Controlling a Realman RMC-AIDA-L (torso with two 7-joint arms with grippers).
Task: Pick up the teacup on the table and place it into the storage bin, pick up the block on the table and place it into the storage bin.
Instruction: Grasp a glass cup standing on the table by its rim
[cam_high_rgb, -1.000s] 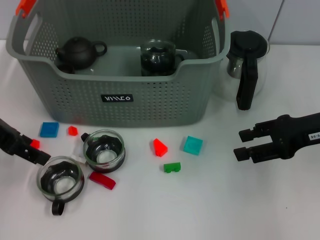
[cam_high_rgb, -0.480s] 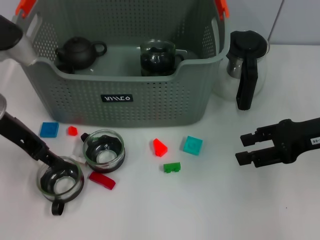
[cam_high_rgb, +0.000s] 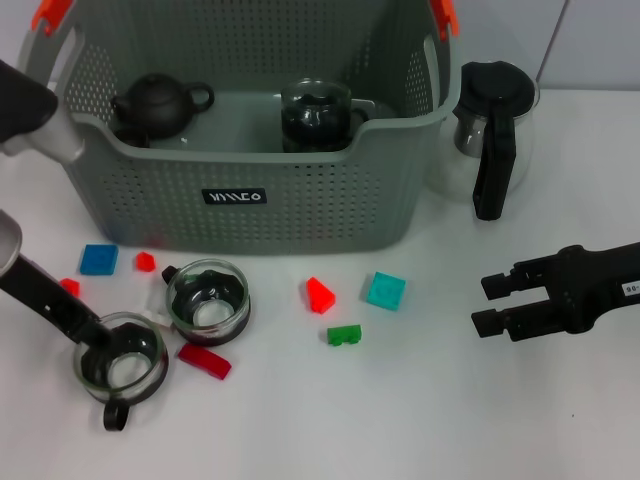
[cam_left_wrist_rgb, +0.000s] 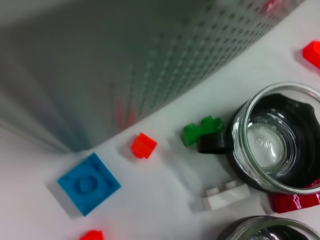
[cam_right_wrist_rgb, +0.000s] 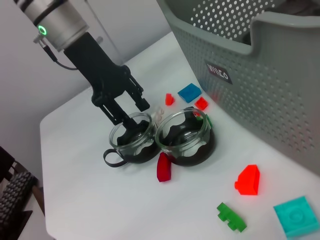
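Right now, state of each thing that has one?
Grey perforated storage bin: upright, holds black teapot and glass teacup.
Near glass teacup: upright, left gripper open, one finger inside its rim.
Second table teacup: upright, untouched.
Glass carafe: upright, lidded.
Right gripper: open, empty.

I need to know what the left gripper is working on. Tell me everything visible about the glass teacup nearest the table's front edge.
The front glass teacup is a clear round cup with a dark inner lining and a black handle pointing toward the front edge. It stands upright on the white table, empty, beside a second glass teacup. A dark red block lies against the second teacup. The left gripper straddles its rim, one finger inside and one outside, jaws open.
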